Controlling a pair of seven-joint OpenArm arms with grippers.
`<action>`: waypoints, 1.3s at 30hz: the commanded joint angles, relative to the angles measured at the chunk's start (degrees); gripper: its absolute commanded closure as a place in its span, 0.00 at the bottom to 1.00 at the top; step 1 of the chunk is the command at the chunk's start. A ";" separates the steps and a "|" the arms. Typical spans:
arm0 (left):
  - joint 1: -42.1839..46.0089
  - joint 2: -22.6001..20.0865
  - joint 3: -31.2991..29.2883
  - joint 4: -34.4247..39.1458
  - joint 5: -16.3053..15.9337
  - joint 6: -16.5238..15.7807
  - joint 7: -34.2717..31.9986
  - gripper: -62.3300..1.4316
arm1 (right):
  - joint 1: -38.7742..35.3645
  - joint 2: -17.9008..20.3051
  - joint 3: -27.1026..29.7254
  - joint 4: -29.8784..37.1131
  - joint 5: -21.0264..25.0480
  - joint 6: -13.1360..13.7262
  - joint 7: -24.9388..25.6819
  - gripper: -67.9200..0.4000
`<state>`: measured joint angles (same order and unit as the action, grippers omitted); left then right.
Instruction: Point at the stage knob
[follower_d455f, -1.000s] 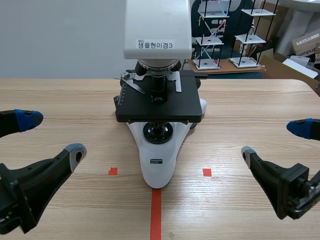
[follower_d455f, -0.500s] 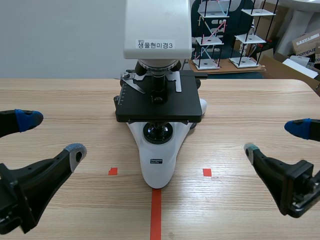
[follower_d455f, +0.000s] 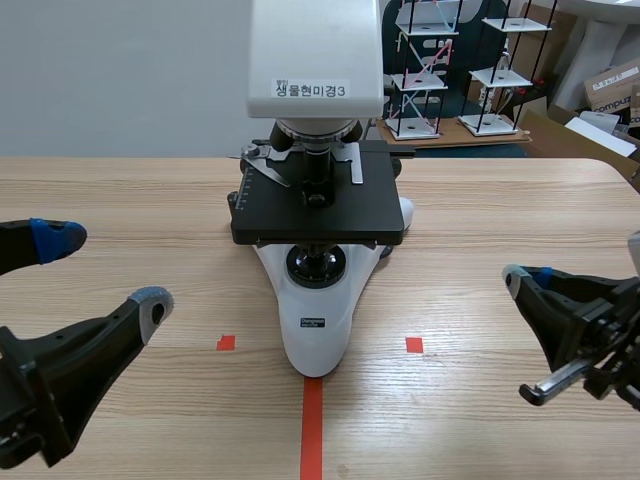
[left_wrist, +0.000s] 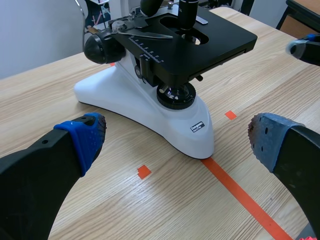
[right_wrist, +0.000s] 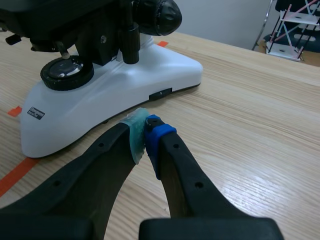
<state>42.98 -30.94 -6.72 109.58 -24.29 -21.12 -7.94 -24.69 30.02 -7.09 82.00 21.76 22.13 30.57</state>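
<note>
Right gripper (right_wrist: 146, 135): jaws closed pad to pad, holding nothing, over the table (right_wrist: 260, 115) beside the microscope (right_wrist: 100, 100) base. Stage knob (right_wrist: 131, 45) hangs under the stage, ahead. Left gripper (follower_d455f: 103, 270): jaws wide apart, empty.

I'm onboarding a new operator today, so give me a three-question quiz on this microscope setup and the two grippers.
1. True or false: the right gripper has its fingers shut with nothing between them.
2. Multiple choice: the left gripper is A) open, B) shut on nothing, C) shut on a glass slide.
3. Fill in: the flat stage plate of the white-based laboratory microscope is coloured ____.

Key: 1 true; 2 A; 3 black.
</note>
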 joint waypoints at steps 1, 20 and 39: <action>0.00 0.13 -0.15 0.74 -0.35 -0.04 -1.09 0.03 | 2.97 0.59 -1.20 -0.90 -0.28 0.26 2.45 0.97; 0.00 0.22 -0.15 0.74 -0.33 -0.04 -1.03 0.03 | 26.21 -3.10 -17.92 -21.49 -0.81 0.20 8.48 0.97; 0.00 0.31 -0.15 0.74 -0.31 -0.04 -1.03 0.03 | 28.68 -4.02 -19.67 -22.77 -0.79 -0.02 8.59 0.97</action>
<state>42.98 -30.81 -6.72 109.58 -24.29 -21.12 -7.94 2.96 25.54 -26.76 59.09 20.34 22.11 38.15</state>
